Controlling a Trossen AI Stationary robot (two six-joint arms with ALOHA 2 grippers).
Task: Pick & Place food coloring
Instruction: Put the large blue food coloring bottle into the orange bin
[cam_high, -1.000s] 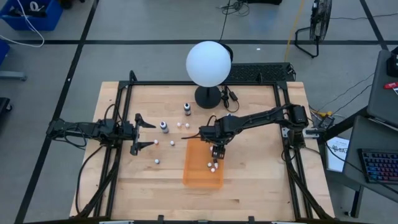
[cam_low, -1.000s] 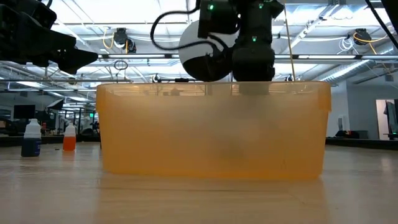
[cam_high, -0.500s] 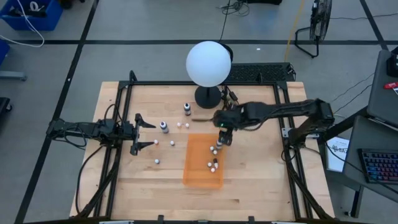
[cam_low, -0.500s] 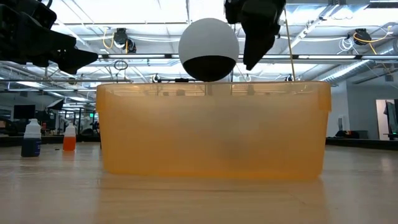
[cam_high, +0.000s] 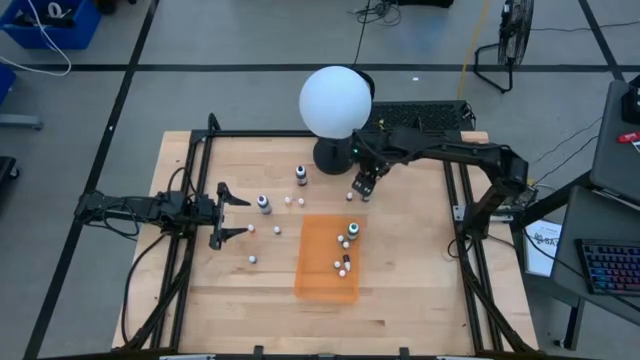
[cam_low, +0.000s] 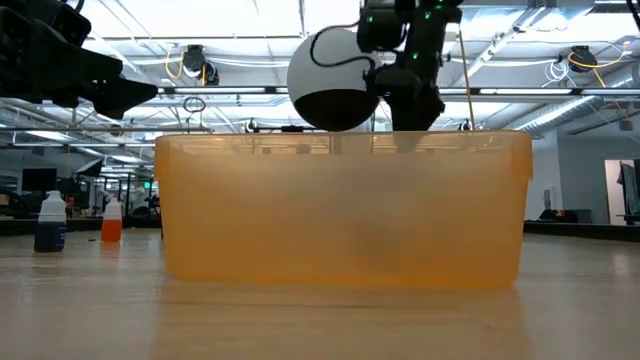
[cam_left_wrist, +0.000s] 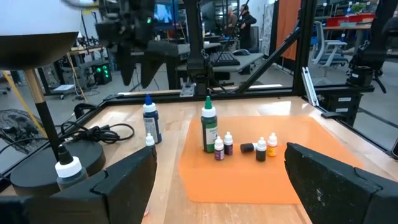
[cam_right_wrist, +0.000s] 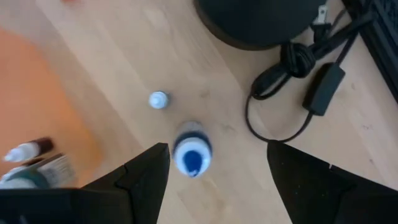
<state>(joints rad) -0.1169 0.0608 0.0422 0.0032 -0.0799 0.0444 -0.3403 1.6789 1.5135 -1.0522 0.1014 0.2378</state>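
Right gripper (cam_right_wrist: 214, 180) is held partly open, empty, above the blue-topped bottle (cam_right_wrist: 191, 155). Light, rigid, probably slick; best gripped across the body.

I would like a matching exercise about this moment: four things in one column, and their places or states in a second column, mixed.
1 right gripper
2 left gripper
3 green-topped bottle
4 white globe

a upright in the orange bin
b open, over the blue-topped bottle
c on a black base
d open, near the left side of the table

Pairs: 1-b, 2-d, 3-a, 4-c
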